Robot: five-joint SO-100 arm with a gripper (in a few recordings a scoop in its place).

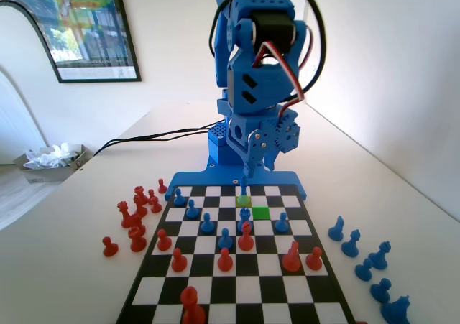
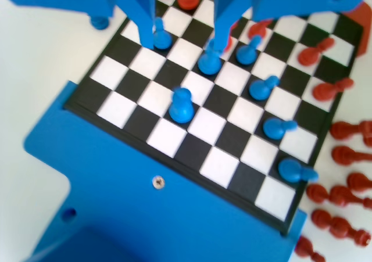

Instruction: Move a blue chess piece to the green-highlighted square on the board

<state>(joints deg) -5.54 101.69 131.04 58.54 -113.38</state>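
Open hand [image 1: 249, 172] poised over the board [image 1: 237, 289]: I have the jaws spread apart and gripping nothing, hanging above the far rows of the board on the table [image 1: 410, 209]. The blue chess piece [image 1: 245, 190] stands directly under the hand in the fixed view, on the yellow-olive square. In the wrist view the blue chess piece [image 2: 181, 105] sits below the gap of the hand [image 2: 183, 41], a little back toward the arm from the jaw tips. The green-highlighted square [image 1: 261, 213] lies just past the hand on the camera's side and slightly right of it in the fixed view, with nothing on it.

The piece is upright, its long axis vertical and its narrow top pointing straight up at the hand. Seen from above in the wrist view it shortens to a rounded blob.

As I judge it, the step in hand is the descent to grasp. I would draw the hand back a touch so the piece centres between the jaws, then go straight down and close on the slim upper stem. One pawn [image 2: 209, 61] stands against the right jaw in the wrist view and another pawn [image 2: 161, 39] beside the left jaw. A slanted approach could knock either over.
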